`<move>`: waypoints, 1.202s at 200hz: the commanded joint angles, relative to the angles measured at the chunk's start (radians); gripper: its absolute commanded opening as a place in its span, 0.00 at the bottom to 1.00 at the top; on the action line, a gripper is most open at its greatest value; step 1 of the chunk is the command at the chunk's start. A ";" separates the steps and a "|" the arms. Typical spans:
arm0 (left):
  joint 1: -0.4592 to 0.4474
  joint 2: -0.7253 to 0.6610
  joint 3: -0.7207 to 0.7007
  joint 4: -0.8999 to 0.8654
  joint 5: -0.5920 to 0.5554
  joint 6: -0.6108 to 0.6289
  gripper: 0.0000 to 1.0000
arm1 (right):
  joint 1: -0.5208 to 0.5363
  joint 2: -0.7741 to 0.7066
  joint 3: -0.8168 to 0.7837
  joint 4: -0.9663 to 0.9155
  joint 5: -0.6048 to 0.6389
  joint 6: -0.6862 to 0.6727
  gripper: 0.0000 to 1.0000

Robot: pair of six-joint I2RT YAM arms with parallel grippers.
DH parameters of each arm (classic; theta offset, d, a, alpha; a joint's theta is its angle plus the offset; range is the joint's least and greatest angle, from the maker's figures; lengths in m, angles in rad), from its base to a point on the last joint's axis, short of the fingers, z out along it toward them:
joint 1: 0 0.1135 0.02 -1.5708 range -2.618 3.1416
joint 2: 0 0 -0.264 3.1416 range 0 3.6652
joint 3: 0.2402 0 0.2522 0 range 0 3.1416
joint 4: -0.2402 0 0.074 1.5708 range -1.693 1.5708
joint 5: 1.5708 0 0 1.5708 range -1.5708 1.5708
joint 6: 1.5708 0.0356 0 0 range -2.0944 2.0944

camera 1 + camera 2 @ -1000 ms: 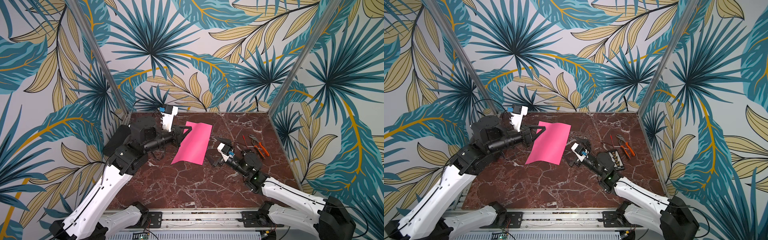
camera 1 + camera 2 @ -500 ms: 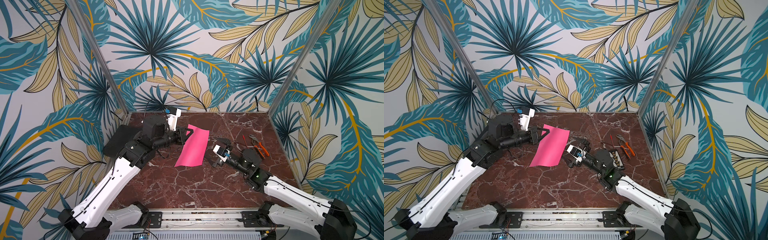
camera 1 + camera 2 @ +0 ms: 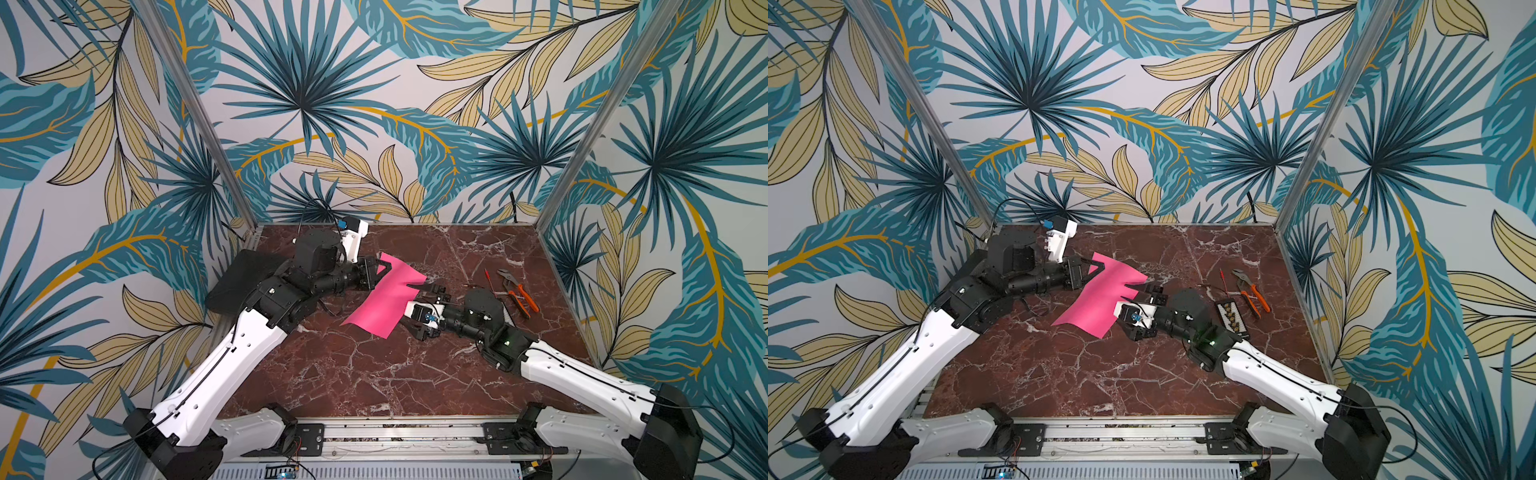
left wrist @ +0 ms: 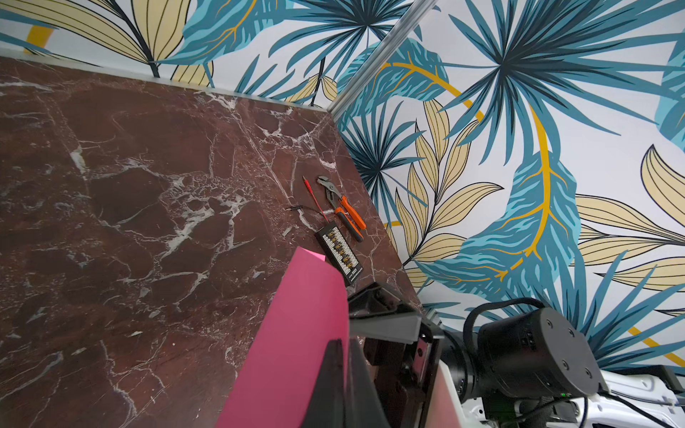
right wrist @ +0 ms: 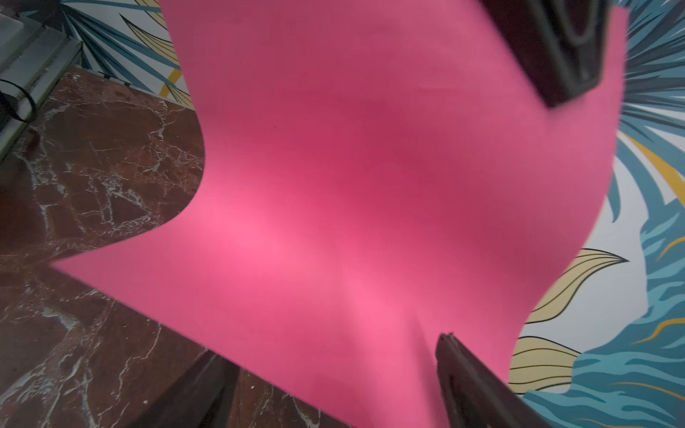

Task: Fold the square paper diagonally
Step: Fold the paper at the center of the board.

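Over the marble worktop (image 3: 374,374) the square paper (image 3: 384,299) hangs bowed and half raised, its low edge seemingly on the stone. The left gripper (image 3: 379,269) has its jaws pinching the far corner. The right gripper (image 3: 409,308) has its jaws spread astride the right edge, not yet biting. My worry is that a skewed bite creases the sheet off the diagonal, or a tug tears it. Pliers (image 3: 517,291), a black strip (image 3: 1231,318) and a red probe (image 3: 489,280) lie beyond the right arm, blocking nothing.
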 commanded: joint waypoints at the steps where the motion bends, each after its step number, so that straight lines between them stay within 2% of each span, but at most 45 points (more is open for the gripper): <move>1: -0.005 -0.003 0.035 -0.019 0.010 -0.001 0.00 | 0.019 0.022 0.044 -0.093 -0.012 -0.052 0.72; 22: -0.005 -0.002 0.041 -0.025 0.010 0.006 0.00 | 0.022 0.043 0.076 -0.148 -0.025 -0.062 0.48; 28: -0.005 -0.001 0.043 -0.028 0.012 0.010 0.00 | 0.022 0.047 0.083 -0.162 -0.027 -0.064 0.46; 46: -0.006 0.000 0.050 -0.034 0.014 0.029 0.00 | 0.022 0.048 0.098 -0.204 -0.045 -0.069 0.20; 66: -0.004 0.002 0.050 -0.040 0.012 0.068 0.00 | 0.022 0.036 0.102 -0.238 -0.073 -0.070 0.00; 94: -0.003 0.012 0.053 -0.052 0.032 0.177 0.00 | 0.022 0.010 0.111 -0.322 -0.115 -0.082 0.00; 130: -0.001 0.017 0.036 -0.012 0.101 0.391 0.00 | 0.022 0.013 0.179 -0.558 -0.183 -0.064 0.00; 158: -0.001 -0.021 -0.069 0.107 0.187 0.592 0.00 | 0.019 0.020 0.190 -0.647 -0.247 -0.022 0.00; 176: -0.001 -0.065 -0.172 0.196 0.199 0.685 0.00 | -0.002 0.032 0.179 -0.659 -0.318 0.033 0.00; 201: 0.006 -0.109 -0.293 0.292 0.232 0.710 0.00 | -0.012 0.066 0.158 -0.650 -0.375 0.092 0.00; 240: 0.014 -0.135 -0.497 0.476 0.293 0.642 0.00 | -0.022 0.132 0.128 -0.598 -0.404 0.131 0.00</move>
